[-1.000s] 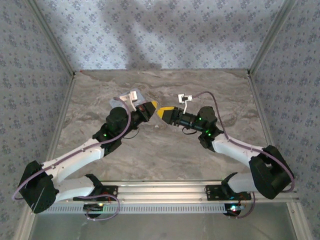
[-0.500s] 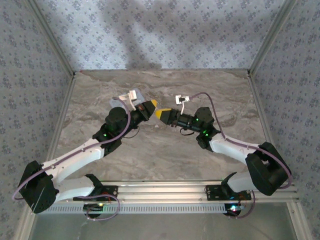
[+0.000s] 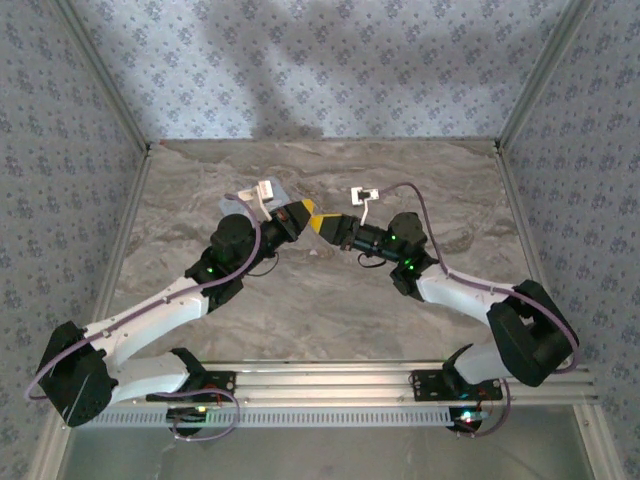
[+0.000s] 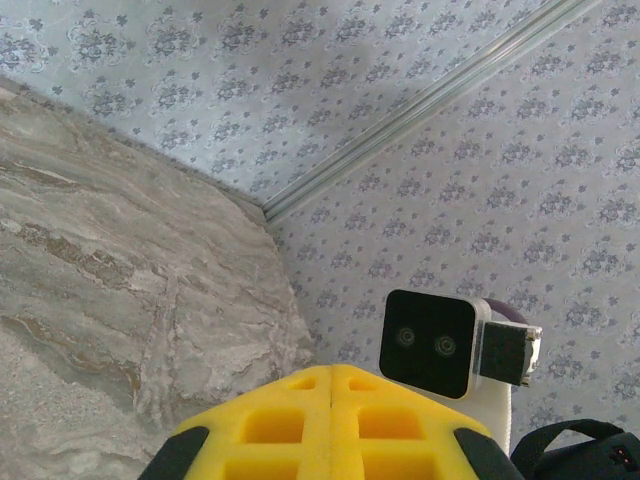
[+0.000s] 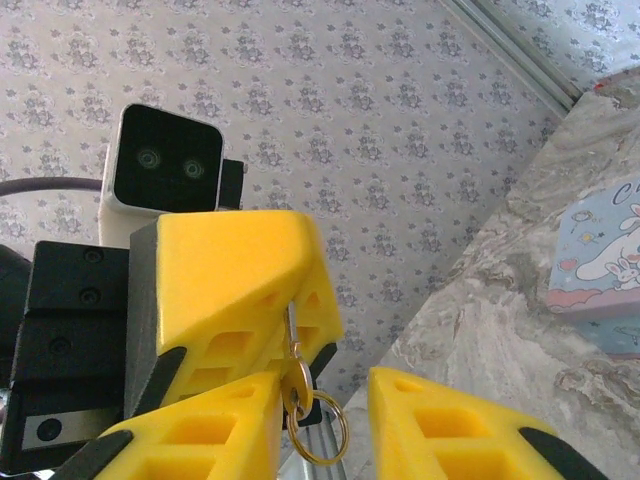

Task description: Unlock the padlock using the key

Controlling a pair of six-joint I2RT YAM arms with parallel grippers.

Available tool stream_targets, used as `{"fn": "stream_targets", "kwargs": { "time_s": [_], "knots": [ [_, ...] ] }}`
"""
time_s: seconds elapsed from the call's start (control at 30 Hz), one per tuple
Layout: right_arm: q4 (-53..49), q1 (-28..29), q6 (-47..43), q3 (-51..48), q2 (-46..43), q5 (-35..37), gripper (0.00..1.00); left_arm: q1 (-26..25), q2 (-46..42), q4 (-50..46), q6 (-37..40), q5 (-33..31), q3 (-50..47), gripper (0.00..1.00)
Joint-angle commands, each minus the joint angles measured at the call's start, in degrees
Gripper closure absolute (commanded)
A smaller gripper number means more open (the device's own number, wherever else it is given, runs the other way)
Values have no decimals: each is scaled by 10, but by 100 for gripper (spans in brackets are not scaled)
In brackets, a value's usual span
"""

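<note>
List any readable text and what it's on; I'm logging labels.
None reads fully.
tin box: blue script fragment, perhaps "C", cut off at the edge.
left gripper: pale sticker on its black body, too blurred.
key rings it holds: no markings visible.

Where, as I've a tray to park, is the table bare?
The table is bare between the forearms and the near rail, and in the far right corner. Crowded: where left pincer meets right pincer, near the tin box.

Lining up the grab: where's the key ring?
Right wrist view, lower centre: the key ring hangs from the shut left gripper, between the open fingers of the right gripper.
</note>
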Motion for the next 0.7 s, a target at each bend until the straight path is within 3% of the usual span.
{"fn": "stream_targets", "kwargs": {
  "time_s": [0.0, 0.37, 0.6, 0.67],
  "knots": [
    [20, 2, 9, 19, 4, 7, 73, -4, -8, 26, -5, -7, 2, 100],
    [-1, -15, 7, 1, -11, 24, 98, -4, -14, 18, -1, -17, -1, 100],
    [-73, -26, -36, -13, -50, 36, 100, -4, -23, 1, 7, -22, -3, 100],
    [-118, -27, -67, -12, -67, 39, 100, -4, -28, -17, 19, -28, 0, 89]
  ]
}}
